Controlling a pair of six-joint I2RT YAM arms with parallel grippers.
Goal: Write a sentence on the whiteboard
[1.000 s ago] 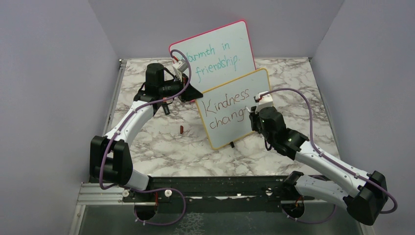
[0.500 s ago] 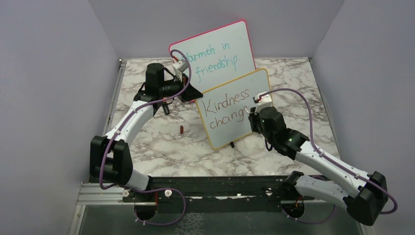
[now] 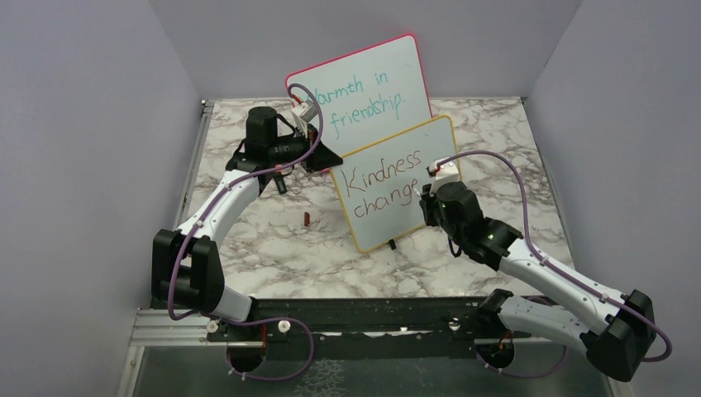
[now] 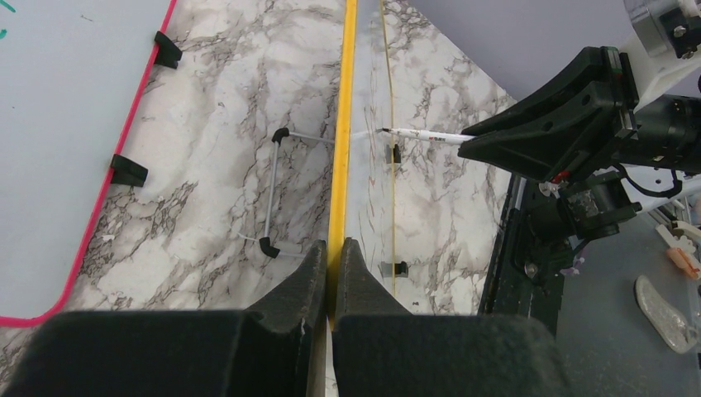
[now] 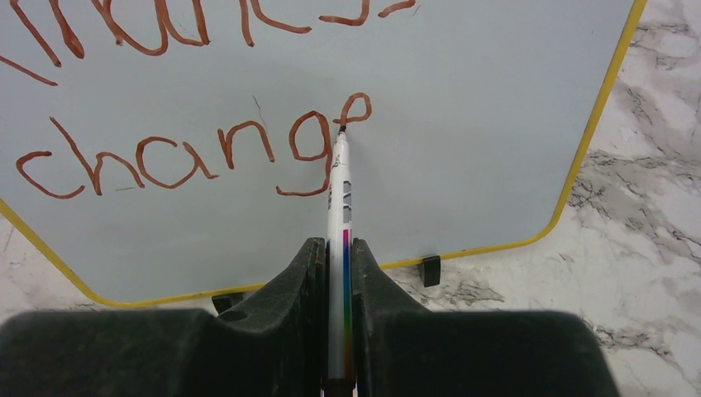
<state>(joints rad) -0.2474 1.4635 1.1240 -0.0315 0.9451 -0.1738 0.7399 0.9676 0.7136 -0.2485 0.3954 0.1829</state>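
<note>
The yellow-framed whiteboard [image 3: 388,222] stands upright mid-table. My left gripper [image 3: 327,159] is shut on its left edge; the left wrist view shows both fingers [image 4: 332,246] pinching the yellow frame [image 4: 339,141]. The sentence [image 3: 382,184] reads "Kindness" above "change" in reddish-brown. My right gripper [image 3: 426,198] is shut on a white marker [image 5: 338,207]. The marker's tip touches the board [image 5: 479,107] at the bottom of the final "e" of "change" [image 5: 190,153]. From the left wrist view the marker [image 4: 426,136] meets the board's front face.
A pink-framed board [image 3: 364,78] with teal writing leans behind the yellow one. A small red cap [image 3: 307,218] lies on the marble table left of the whiteboard. A wire stand [image 4: 271,190] props the board from behind. Grey walls close in the table's sides.
The right gripper has drawn an "e" after "chang", so the second line now reads "change". The left gripper and the board have not moved.
</note>
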